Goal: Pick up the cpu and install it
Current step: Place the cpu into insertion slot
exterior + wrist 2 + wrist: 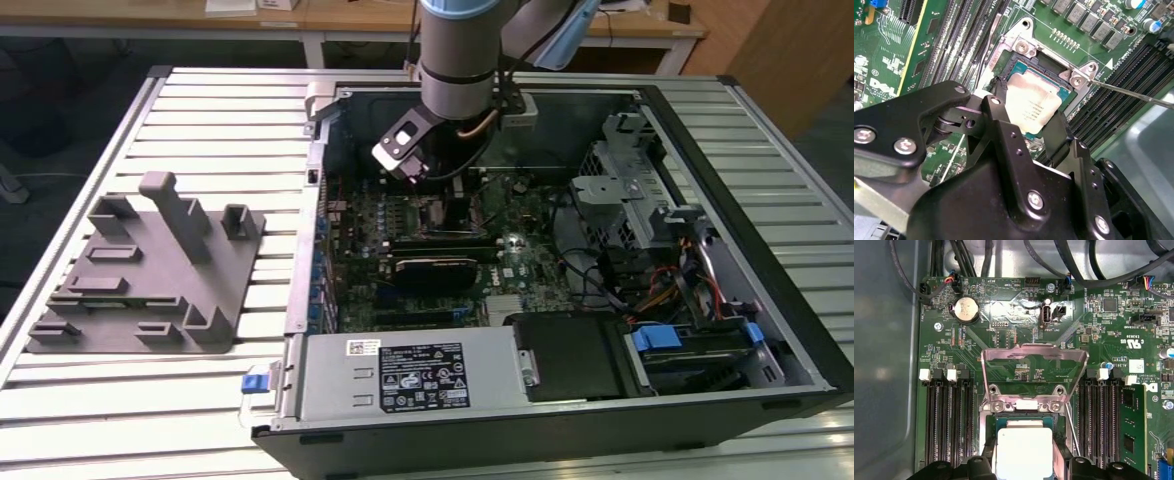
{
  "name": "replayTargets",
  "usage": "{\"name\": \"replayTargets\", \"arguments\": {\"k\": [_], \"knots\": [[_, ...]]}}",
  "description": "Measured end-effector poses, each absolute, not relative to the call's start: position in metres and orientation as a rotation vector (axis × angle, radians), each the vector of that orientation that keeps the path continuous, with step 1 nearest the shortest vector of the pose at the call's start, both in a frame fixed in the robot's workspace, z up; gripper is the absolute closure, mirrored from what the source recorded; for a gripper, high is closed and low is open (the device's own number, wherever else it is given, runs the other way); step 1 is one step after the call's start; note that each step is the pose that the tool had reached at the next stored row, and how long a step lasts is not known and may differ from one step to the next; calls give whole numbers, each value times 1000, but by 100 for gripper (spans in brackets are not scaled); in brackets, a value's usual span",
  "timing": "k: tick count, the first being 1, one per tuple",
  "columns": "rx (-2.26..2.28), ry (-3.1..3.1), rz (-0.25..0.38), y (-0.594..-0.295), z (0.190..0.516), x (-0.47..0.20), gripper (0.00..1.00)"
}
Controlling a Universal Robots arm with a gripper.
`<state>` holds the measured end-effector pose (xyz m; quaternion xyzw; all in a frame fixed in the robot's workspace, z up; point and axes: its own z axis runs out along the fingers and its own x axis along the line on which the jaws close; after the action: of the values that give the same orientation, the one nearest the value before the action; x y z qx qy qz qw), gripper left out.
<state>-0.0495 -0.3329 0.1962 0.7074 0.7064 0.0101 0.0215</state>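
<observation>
Cpu (1033,106) in the end effector's (1028,114) grip — low over the open socket (1044,62)

cpu (1024,452) gripped between fingers (989,462), load plate (1034,365) raised

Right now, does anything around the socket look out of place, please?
Nothing stands out: the cpu lies square with the socket, the plate is raised, and the gripper is at the cpu.

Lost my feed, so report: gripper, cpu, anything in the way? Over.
Gripper half open around the cpu, low over the socket. Cpu flat inside it; seated or not, can't tell. Load plate raised clear, nothing blocking.
</observation>
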Motion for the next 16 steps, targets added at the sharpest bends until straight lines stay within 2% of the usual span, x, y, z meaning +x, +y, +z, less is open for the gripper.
{"name": "replayTargets", "arguments": {"k": [16], "knots": [[2208, 2174, 31, -333, 195, -49, 47]]}}
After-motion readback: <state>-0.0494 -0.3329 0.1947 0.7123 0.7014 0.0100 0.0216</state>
